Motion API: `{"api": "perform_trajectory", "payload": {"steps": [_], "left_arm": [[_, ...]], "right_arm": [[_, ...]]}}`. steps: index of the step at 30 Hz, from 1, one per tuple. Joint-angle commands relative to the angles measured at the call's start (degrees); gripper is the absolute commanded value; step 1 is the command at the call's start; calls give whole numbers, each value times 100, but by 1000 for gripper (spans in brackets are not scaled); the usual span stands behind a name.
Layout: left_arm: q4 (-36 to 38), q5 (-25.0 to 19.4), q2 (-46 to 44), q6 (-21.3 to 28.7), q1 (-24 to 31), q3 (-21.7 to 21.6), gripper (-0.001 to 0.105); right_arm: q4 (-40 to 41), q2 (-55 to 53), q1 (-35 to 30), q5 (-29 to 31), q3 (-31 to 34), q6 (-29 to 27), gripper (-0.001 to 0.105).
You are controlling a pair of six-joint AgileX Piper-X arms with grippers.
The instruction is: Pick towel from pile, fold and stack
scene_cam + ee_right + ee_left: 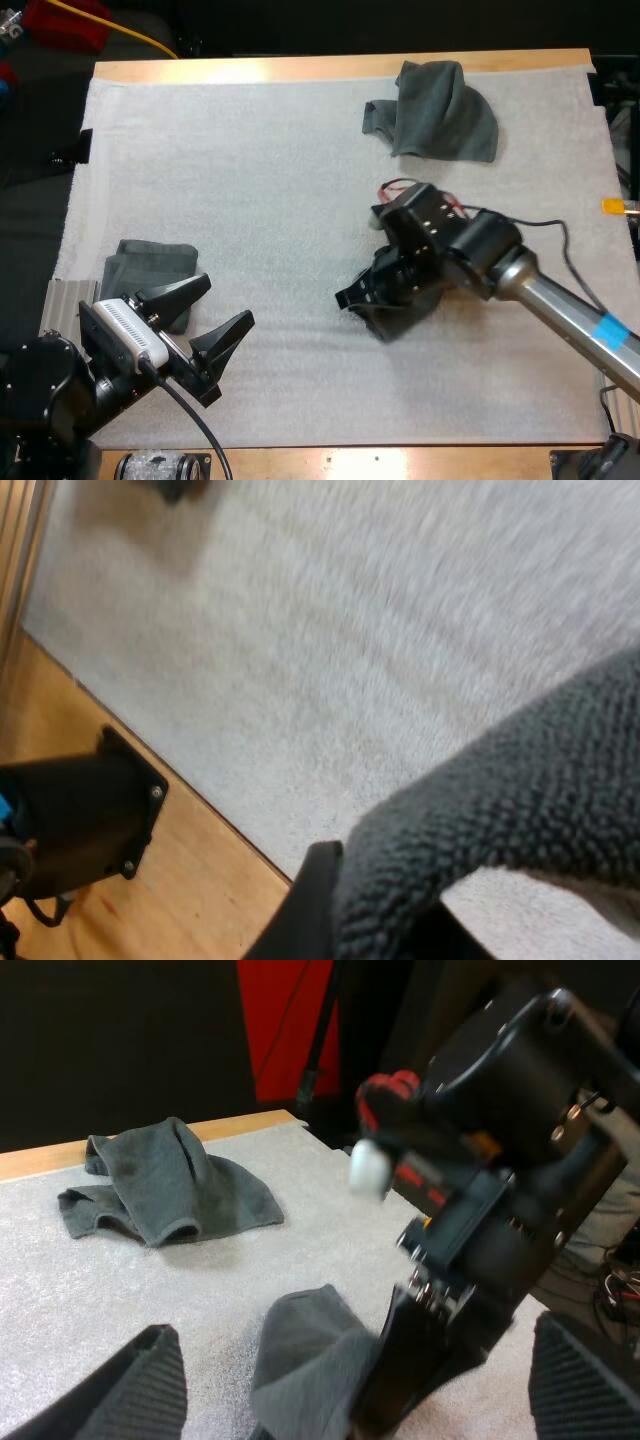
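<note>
While the left tool [226,303] hovers spread beside the folded towel [140,265], the right tool [375,304] apparently pinches a grey-green towel [305,1360] over the white mat [280,200].

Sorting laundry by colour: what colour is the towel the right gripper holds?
Dark grey-green; the held towel shows best in the left wrist view.
</note>
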Motion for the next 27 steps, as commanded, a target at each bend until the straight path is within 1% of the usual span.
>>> {"api": "perform_trajectory", "payload": {"steps": [1, 5, 10, 12, 15, 23, 27], "left_arm": [[-15, 77, 15, -49, -32, -45, 69], [-15, 77, 15, -49, -32, -45, 69], [-15, 77, 15, -49, -32, -45, 69], [-15, 77, 15, -49, -32, -45, 69], [-15, 77, 15, -49, -32, -45, 69], [-15, 77, 15, -49, -32, -45, 69], [-15, 77, 15, -49, -32, -45, 69]], "right_arm": [[-44, 80, 79, -65, -15, -14, 1], [-535, 233, 259, -60, -15, 69, 1], [-1712, 300, 303, -29, -15, 701, 1], [-2175, 329, 303, 162, -15, 905, 1], [-2659, 428, 303, 336, -34, 1211, 1], [-3918, 953, 303, 411, -34, 1844, 1], [-4685, 1136, 303, 805, -41, 1918, 2]]}}
